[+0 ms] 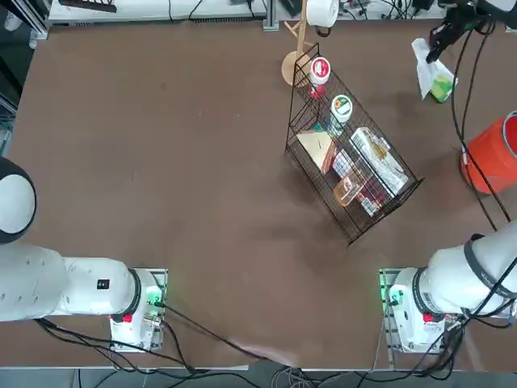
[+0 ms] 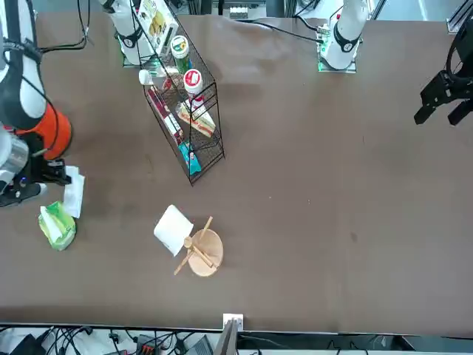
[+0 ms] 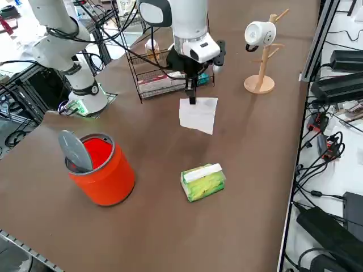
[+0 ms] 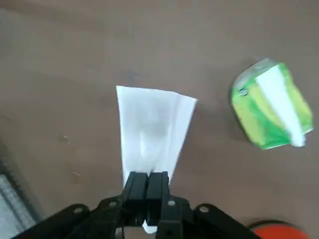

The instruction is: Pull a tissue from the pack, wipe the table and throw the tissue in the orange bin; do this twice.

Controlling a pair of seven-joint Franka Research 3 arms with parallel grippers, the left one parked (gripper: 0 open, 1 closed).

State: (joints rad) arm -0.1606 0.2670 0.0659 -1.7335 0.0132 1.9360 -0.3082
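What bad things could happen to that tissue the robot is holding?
The right gripper is shut on only one edge of the tissue, so it might slip out during wiping. The tissue hangs loose above the table, so it may bunch up. The bin has a lid half covering its mouth; the drop might miss.

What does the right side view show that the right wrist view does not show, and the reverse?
Only the right side view shows the whole orange bin with its grey lid tilted, the black wire basket and the mug tree. Only the right wrist view shows the jaws closely, pressed together on the tissue's edge. Both show the right gripper holding the hanging tissue above the table, and the green pack lying apart from it.
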